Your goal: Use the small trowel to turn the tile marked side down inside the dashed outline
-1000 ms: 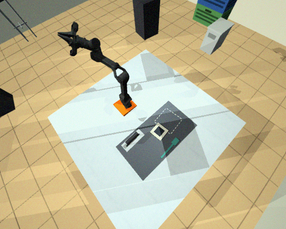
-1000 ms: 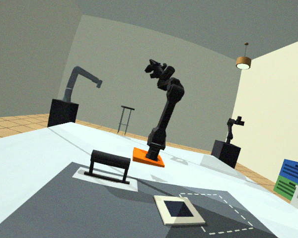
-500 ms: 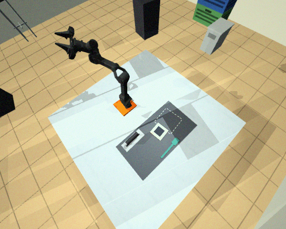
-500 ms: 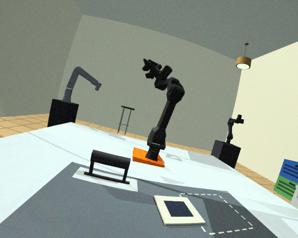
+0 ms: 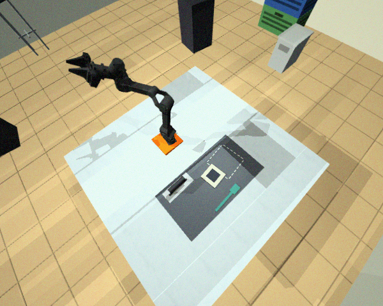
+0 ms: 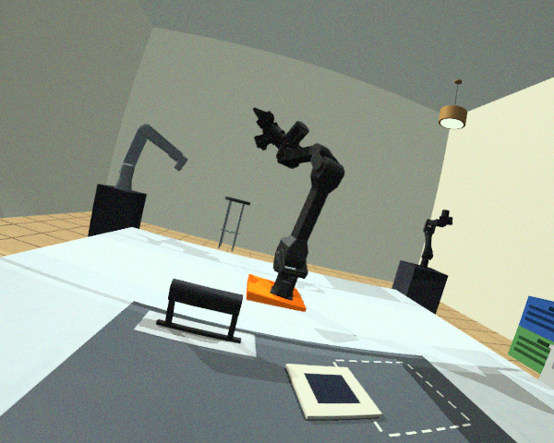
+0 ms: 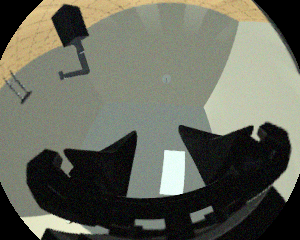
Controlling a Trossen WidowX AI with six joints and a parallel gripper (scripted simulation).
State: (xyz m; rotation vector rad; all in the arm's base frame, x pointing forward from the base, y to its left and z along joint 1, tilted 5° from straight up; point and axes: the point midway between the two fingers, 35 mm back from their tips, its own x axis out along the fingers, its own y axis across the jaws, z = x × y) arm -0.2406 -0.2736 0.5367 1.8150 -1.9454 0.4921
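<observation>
The cream tile (image 5: 213, 175) (image 6: 331, 389) lies flat on the grey mat (image 5: 191, 224) (image 6: 101, 381), with its dark square mark facing up. It covers part of one side of the dashed outline (image 5: 243, 160) (image 6: 394, 435) and lies mostly outside it. The teal trowel (image 5: 234, 189) lies on the mat near its front edge, beside the tile and apart from it; the exterior view does not show it. My gripper (image 5: 67, 65) (image 6: 255, 125) (image 7: 157, 131) is open and empty, raised high and far from tile and trowel, pointing away from the mat.
A black bar on two posts (image 5: 177, 185) (image 6: 205, 297) stands on a white plate on the mat, beside the tile. My arm's base is on an orange plate (image 5: 157, 141) (image 6: 260, 292) behind the mat. A grey arm (image 6: 133, 152) on a black pedestal stands beyond the table.
</observation>
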